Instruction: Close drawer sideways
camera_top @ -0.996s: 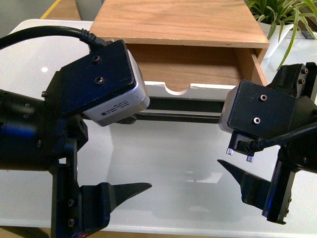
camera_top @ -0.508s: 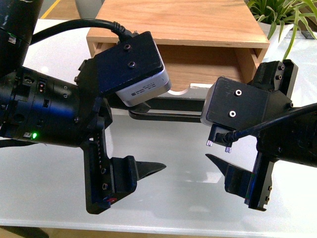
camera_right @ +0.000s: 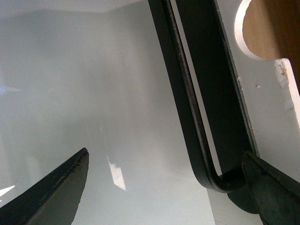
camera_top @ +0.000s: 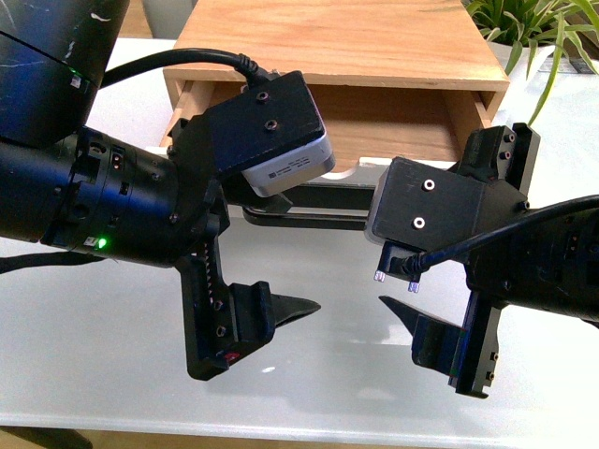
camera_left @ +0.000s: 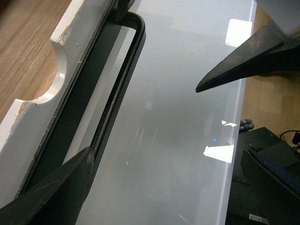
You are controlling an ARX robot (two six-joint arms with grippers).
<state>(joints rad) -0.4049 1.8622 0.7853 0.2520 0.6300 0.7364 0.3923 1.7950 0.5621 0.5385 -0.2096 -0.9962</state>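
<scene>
Spanning the whole foreground, a glossy white table (camera_top: 94, 374) is seen, and a light wood cabinet (camera_top: 346, 42) is set at its far middle. The drawer (camera_top: 393, 117) is found pulled part way out of this cabinet toward the robot, so that its wooden interior is exposed under the cabinet top. A leafy plant (camera_top: 533, 28) is placed at the far right, beside the cabinet.

The left gripper (camera_left: 143, 119) is held wide open just in front of the drawer's white front. One finger is laid along the black bar handle (camera_left: 117, 93) and the other is kept out over the bare table. Whether the handle is touched cannot be told.

The right gripper (camera_right: 165, 154) is likewise spread wide. One finger is seen at the bent end of the handle, the other over the table, with nothing gripped between them; contact there cannot be judged.

A semicircular notch (camera_left: 44, 82) is cut into the top edge of the drawer front.
</scene>
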